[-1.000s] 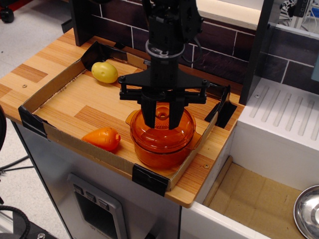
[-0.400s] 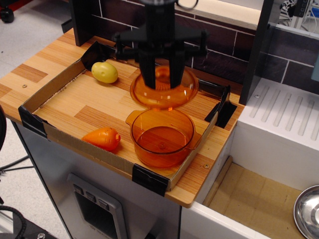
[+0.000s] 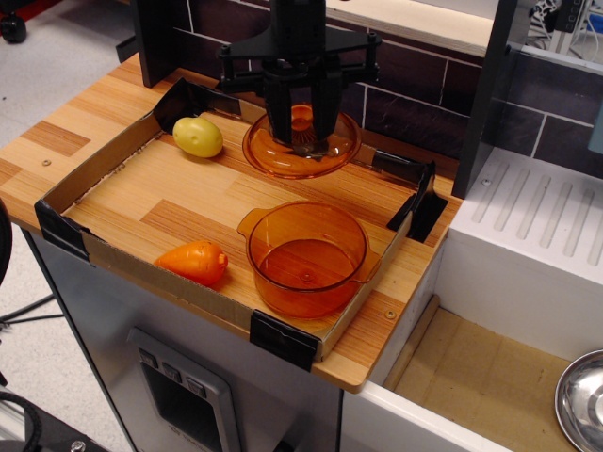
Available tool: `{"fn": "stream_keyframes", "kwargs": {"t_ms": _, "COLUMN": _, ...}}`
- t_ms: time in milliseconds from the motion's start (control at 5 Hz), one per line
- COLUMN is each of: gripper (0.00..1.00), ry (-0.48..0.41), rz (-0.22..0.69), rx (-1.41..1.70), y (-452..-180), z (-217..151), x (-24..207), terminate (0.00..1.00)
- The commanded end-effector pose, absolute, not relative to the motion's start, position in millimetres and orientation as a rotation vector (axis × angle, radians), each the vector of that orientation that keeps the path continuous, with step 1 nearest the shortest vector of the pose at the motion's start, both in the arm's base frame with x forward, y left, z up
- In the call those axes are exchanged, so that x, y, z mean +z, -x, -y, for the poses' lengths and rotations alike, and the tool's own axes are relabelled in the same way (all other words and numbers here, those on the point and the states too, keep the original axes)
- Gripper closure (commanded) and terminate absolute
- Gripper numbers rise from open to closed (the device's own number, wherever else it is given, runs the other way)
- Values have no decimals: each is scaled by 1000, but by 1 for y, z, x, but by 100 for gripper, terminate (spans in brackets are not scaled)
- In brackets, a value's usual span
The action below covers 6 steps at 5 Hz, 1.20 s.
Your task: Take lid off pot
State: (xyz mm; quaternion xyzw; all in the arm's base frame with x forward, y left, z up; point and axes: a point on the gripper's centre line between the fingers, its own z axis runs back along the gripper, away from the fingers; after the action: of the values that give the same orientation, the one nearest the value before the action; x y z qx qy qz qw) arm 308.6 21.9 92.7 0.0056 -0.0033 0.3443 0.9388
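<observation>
Pinching the lid (image 3: 301, 151) by its ring knob, your hand (image 3: 303, 132) holds it in the air at 12 o'clock from the pot (image 3: 306, 259), which sits uncovered on the worktop (image 3: 179, 202) with a toy carrot (image 3: 193, 263) at its 9 o'clock.

Toy kitchen (brick backsplash (image 3: 415, 71), sink (image 3: 490, 377)).

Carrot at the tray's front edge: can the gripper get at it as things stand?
Probably not yet. The gripper is shut on the lid, held above the tray's back. The carrot itself lies uncovered beside the pot, nothing over it.
</observation>
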Motion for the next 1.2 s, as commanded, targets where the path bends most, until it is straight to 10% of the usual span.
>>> {"fn": "stream_keyframes", "kwargs": {"t_ms": 0, "gripper": 100, "ry": -15, "rz": 59, "rx": 775, "y": -328, "z": -45, "x": 94, "terminate": 0}}
{"fn": "stream_keyframes", "kwargs": {"t_ms": 600, "gripper": 100, "ry": -39, "rz": 37, "rx": 793, "y": -348, "z": -54, "x": 70, "terminate": 0}}
{"fn": "stream_keyframes", "kwargs": {"t_ms": 800, "gripper": 0, "ry": -83, "rz": 40, "rx": 761, "y": -346, "z": -52, "x": 58, "terminate": 0}}
{"fn": "stream_keyframes", "kwargs": {"t_ms": 1000, "gripper": 0, "ry": -106, "rz": 24, "rx": 734, "y": -342, "z": -51, "x": 53, "terminate": 0}}
